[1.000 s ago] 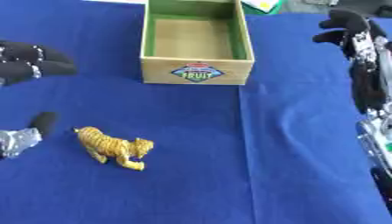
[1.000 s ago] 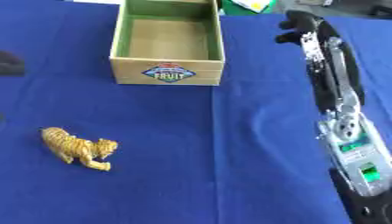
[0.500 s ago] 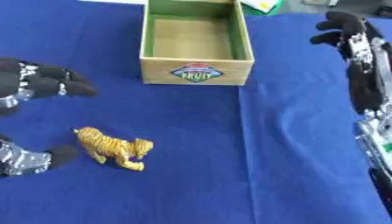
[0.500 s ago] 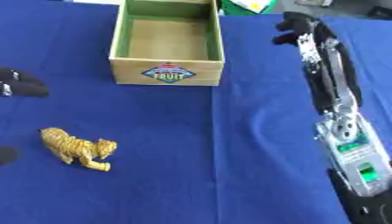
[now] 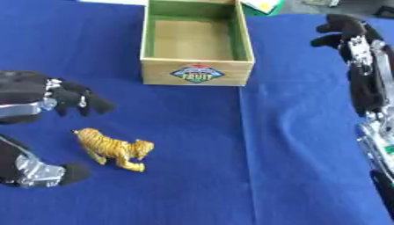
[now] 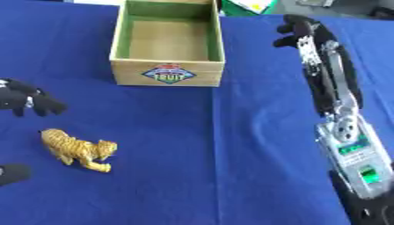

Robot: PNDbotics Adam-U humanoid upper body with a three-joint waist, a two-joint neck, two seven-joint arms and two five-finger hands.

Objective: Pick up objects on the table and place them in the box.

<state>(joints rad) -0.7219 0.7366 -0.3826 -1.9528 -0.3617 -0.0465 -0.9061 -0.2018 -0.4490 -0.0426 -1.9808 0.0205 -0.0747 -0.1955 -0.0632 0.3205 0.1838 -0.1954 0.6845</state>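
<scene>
On the blue table [image 5: 231,167] there is one toy tiger [image 5: 111,148] and one wooden box [image 5: 197,41]. The box is open at the top, has green inner walls and one diamond-shaped fruit label on its near wall, and nothing can be seen inside it. It stands at the far side of the table, a little left of the middle. The tiger stands on the cloth near the left edge, well apart from the box and nearer to the camera, with its head towards the right. Two robot hands are in view. The left hand [image 5: 46,94] is at the left edge, with its fingers [image 5: 91,102] spread just beyond the far side of the tiger and its thumb [image 5: 65,172] on the near side, so the toy lies in the gap between them; the hand is widely open and I see no contact with the tiger. The right hand [image 6: 300,30] is raised at the far right, beside the box; its fingers look a little bent and relaxed, and it holds nothing. The left eye view shows more of the left hand and its silver parts, while the right eye view shows only the fingertips and the tip of the thumb. The right eye view shows more of the right forearm, with two green panels.
</scene>
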